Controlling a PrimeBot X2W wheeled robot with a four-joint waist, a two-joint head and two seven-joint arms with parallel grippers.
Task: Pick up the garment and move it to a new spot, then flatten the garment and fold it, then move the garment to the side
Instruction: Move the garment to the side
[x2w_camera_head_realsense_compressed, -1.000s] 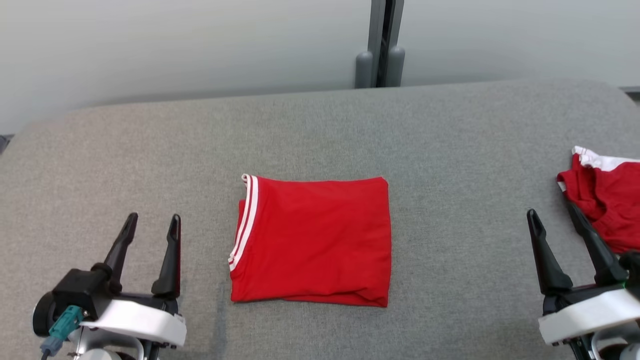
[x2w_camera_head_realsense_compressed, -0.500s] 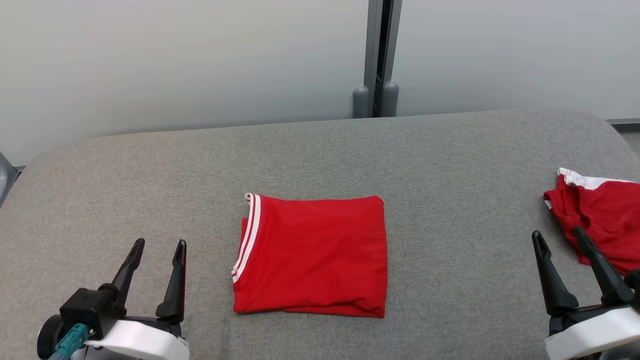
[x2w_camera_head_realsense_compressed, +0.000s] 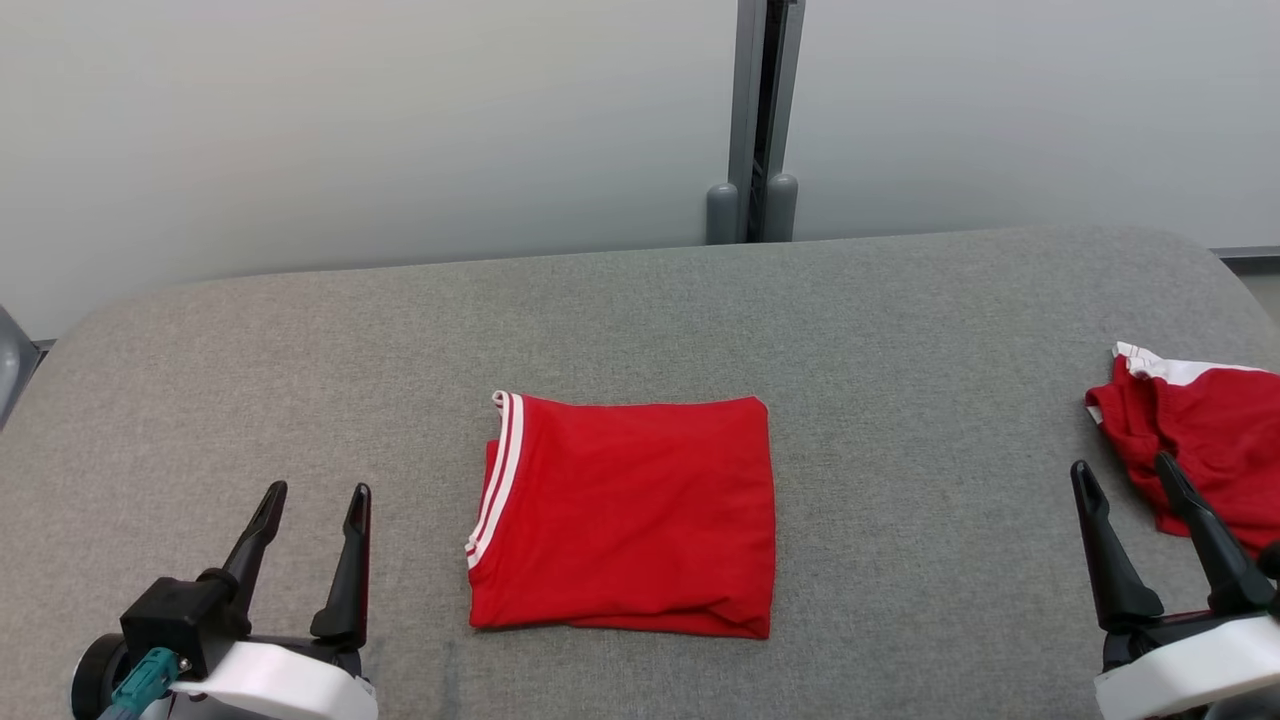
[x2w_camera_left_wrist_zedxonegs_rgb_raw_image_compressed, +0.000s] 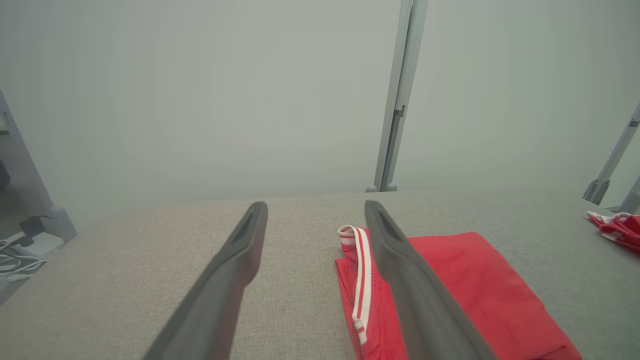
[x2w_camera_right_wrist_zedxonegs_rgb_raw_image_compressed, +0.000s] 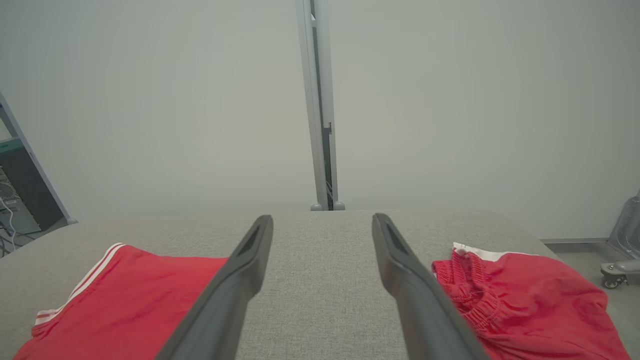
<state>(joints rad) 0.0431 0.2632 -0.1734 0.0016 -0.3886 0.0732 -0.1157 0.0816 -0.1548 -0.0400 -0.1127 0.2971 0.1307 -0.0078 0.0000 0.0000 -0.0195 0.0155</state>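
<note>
Your left claw (x2w_camera_head_realsense_compressed: 316, 492) and right claw (x2w_camera_head_realsense_compressed: 1122, 466) both stand spread wide and empty by the near edge of the padded grey fabric-covered table (x2w_camera_head_realsense_compressed: 640, 320), one toward each near corner. The folded red jersey garment with white-striped trim (x2w_camera_head_realsense_compressed: 630, 515) lies flat midway between them, nearer the near edge than the far one, striped side toward your left claw, touching neither. To my eye only the sideways move remains, and there it can go wrong. Pinch just the top layer or one corner and the fold will likely fall open as you lift. Drag it instead and the cloth-on-cloth grip of the table cover may ruck the lower layers. Watch your right claw too: it sits just beside a crumpled red cloth piece with a white edge and gathered band (x2w_camera_head_realsense_compressed: 1200, 440) at the right edge. A careless close could snag that, and carrying the garment rightward risks piling the two together or nudging the loose one off. Count: two claws, two fingers (x2w_camera_head_realsense_compressed: 350, 560) each; one folded garment; one crumpled red piece; one table; one upright grey post (x2w_camera_head_realsense_compressed: 750, 120) behind the far edge.
</note>
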